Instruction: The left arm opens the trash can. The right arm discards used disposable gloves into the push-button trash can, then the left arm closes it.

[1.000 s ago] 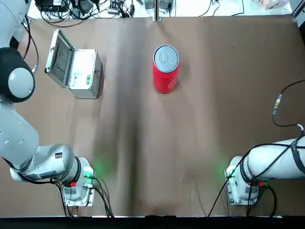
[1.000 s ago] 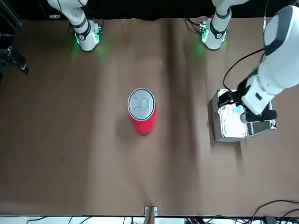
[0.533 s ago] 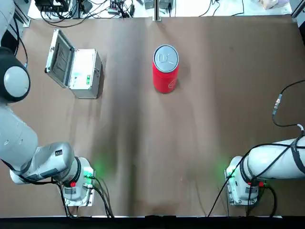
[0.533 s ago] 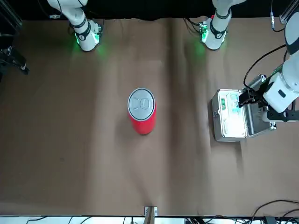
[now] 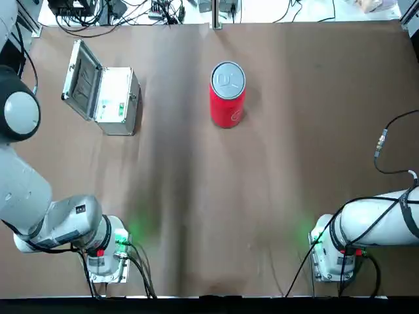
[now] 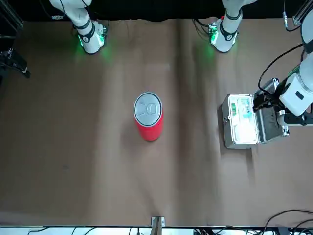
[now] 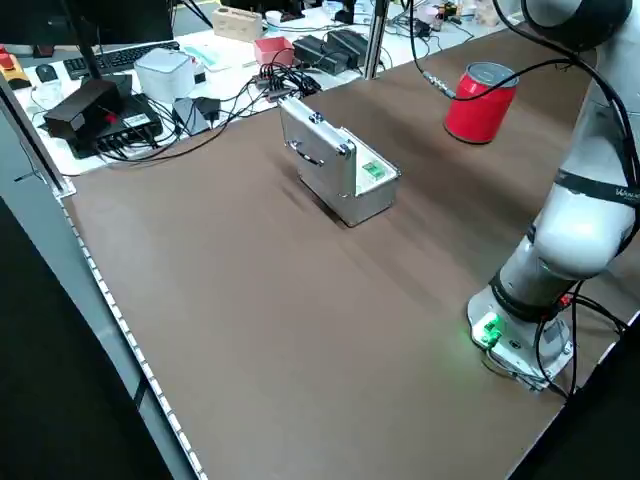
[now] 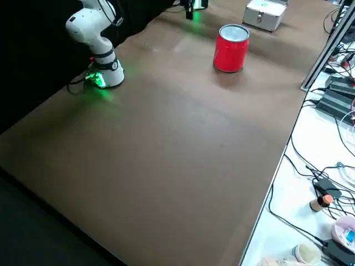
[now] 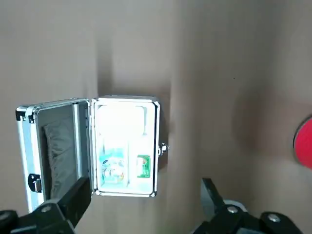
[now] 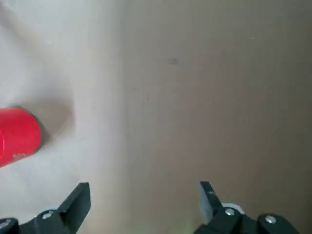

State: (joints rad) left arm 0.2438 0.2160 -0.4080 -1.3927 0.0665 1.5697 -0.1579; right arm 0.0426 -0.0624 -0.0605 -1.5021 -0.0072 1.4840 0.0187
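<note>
The can point(image 5: 227, 108) is standing shut mid-desk, presumably so both arms can reach. The left jaws are hanging wide apart and empty by the case point(image 6: 239, 122); the right jaws, equally wide and empty, are waiting off to the right, apart from the can. No gloves are showing.

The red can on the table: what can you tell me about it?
The trash can is a small, soda-can-shaped cylinder standing upright. Its smooth side looks like painted metal or plastic, bright red with a faint mark near the bottom. On top is a round grey-silver lid, down and closed, with a faint outline on it. It stands apart from the open silver box, on the robot's right side of it. Neither arm nor anything else but the table touches it.
</note>
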